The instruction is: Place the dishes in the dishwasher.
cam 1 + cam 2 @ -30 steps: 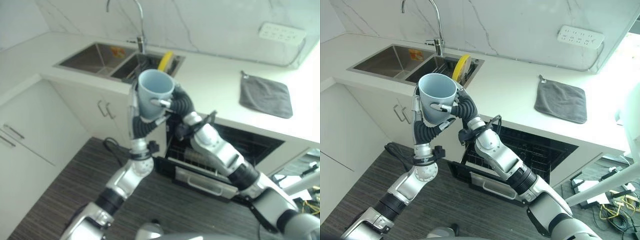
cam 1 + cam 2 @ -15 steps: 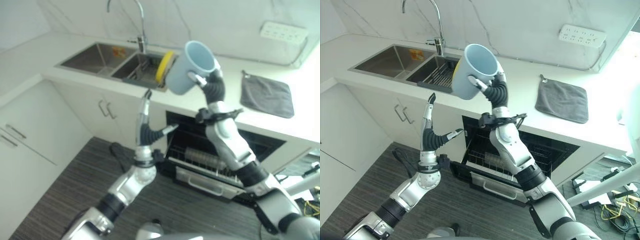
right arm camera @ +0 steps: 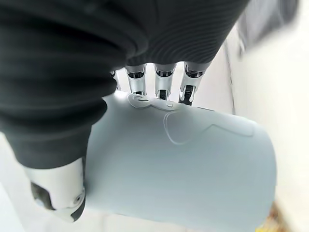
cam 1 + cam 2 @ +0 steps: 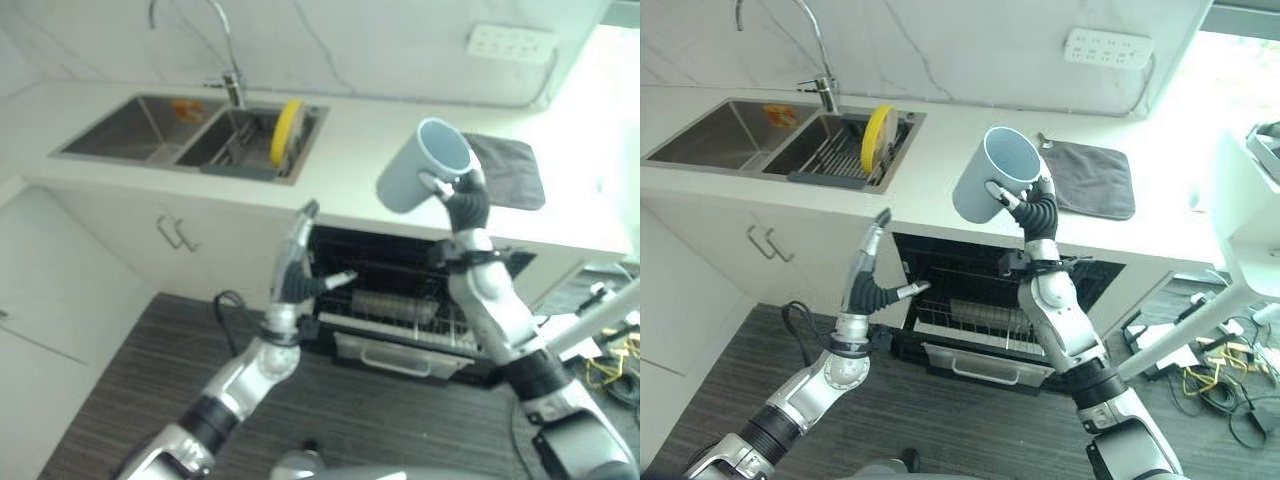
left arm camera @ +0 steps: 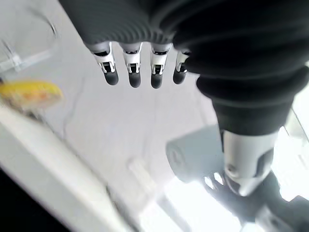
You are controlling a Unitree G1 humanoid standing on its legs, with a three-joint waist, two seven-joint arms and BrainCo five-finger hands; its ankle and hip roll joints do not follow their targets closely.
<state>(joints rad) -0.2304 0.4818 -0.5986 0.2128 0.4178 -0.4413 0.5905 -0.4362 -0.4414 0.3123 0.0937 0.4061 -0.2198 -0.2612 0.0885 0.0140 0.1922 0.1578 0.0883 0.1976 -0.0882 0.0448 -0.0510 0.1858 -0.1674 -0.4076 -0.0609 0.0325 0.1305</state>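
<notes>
Now carried rightward from in front of the sink [image 4: 790,135], pale blue mug [image 4: 992,186] raised over the open dishwasher [image 4: 990,305], tilted. Gripped by right hand [image 4: 1038,208], fingers and thumb curled round it. Left hand [image 4: 868,275] apart, fingers straight, holding nothing.

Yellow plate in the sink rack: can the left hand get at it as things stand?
Probably yes. The left hand is open and empty, raised before the open dishwasher, below the counter edge. The yellow plate stands upright in the sink with nothing over it. The right hand holds the mug well aside.

Right robot hand [image 4: 1033,203] raised, fingers apparently curled; left robot hand [image 4: 868,285] straight-fingered
</notes>
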